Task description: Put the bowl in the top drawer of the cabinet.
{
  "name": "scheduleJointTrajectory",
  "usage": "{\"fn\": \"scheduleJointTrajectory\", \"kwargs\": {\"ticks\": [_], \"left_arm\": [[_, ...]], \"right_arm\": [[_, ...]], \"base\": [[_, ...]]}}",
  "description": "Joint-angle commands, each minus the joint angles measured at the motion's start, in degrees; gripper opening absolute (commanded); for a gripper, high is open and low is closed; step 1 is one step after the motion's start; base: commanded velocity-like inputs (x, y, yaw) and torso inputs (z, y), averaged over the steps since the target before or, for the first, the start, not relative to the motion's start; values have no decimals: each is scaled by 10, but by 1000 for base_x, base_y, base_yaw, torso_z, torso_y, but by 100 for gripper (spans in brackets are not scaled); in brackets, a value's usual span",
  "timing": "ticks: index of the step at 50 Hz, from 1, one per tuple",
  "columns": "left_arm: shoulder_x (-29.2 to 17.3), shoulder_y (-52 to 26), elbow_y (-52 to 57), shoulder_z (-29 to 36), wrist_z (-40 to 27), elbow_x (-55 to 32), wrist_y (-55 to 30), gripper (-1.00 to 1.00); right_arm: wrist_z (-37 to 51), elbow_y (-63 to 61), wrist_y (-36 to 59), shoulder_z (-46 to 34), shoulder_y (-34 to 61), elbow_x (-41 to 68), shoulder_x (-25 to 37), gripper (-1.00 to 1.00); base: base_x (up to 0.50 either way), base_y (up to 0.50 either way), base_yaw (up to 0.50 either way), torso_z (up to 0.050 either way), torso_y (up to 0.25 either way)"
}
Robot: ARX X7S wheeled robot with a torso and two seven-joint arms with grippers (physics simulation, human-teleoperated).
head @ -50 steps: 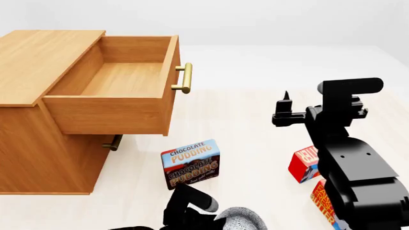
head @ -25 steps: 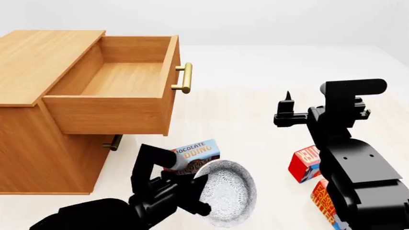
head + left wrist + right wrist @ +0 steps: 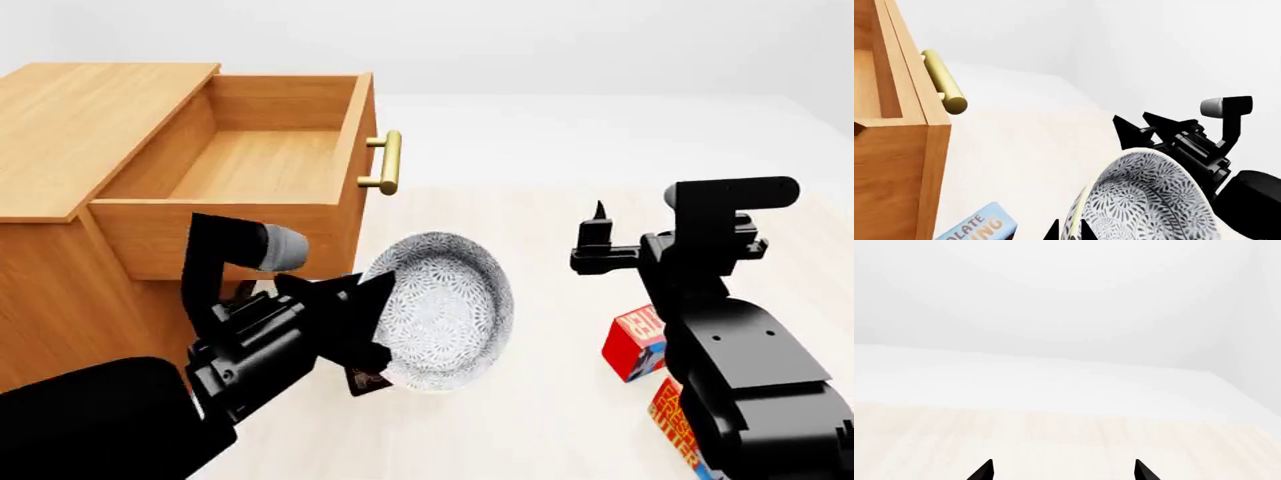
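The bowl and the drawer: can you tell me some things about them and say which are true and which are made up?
1. The left gripper holds the bowl up off the floor. True.
2. The top drawer is closed. False: it is pulled out and open.
3. The bowl is already inside the top drawer. False: it is still outside, in front of the cabinet, beside the drawer's front.
4. The right gripper is carrying a red box. False: it holds nothing; the red box lies on the floor.
5. The top drawer has a brass handle. True.
6. The top drawer has nothing in it, as far as the head view shows. True.
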Motion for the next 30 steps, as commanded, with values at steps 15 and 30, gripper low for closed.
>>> {"fn": "scheduleJointTrajectory", "kwargs": {"ticks": [15, 30], "left_arm": [[-8, -161, -32, -52, -105, -121, -38, -100], [25, -330, -142, -54, -180, -172, -96, -100]], "right_arm": [[-10, 3, -23, -3, -26, 11, -5, 100], [-19, 31, -55, -7, -42, 10, -8, 100]], "base": [[0, 0, 0, 0, 0], [0, 0, 0, 0, 0]]}}
